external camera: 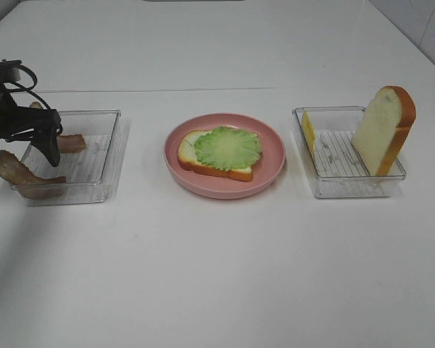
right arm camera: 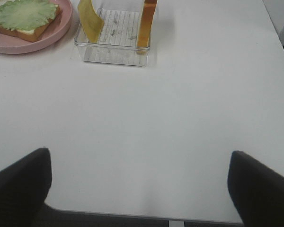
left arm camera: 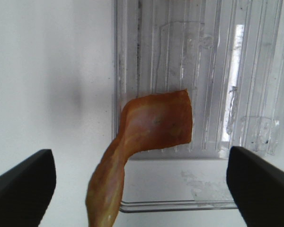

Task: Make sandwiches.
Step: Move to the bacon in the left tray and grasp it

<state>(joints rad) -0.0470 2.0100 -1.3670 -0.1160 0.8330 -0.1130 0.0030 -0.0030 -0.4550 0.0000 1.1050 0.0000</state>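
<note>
Sandwich [external camera: 219,154] half built on the pink plate [external camera: 275,165] at mid-worktop: one bread slice [external camera: 201,168] lying flat, lettuce [external camera: 228,147] on top, nothing more yet. Found the left gripper [left arm camera: 142,187] above the left tray [external camera: 107,156] near the left edge, jaws wide apart and holding nothing. Saw one bacon strip [left arm camera: 151,127] draped over that tray's wall toward the left edge, partly in and partly out, and a second strip [external camera: 71,143] further back inside. Found the right gripper [right arm camera: 142,189] over bare worktop toward the front right, jaws likewise spread and empty. Left standing in the right tray [external camera: 348,190]: cheese [external camera: 307,134] against one wall, second bread slice [external camera: 384,130] leaning on the other.

Judged bacon the likely next piece. Might have lost the limp strip by closing on its hanging end alone. Might equally have caught the tray wall by pinching too low, and dragged the light tray along.
</note>
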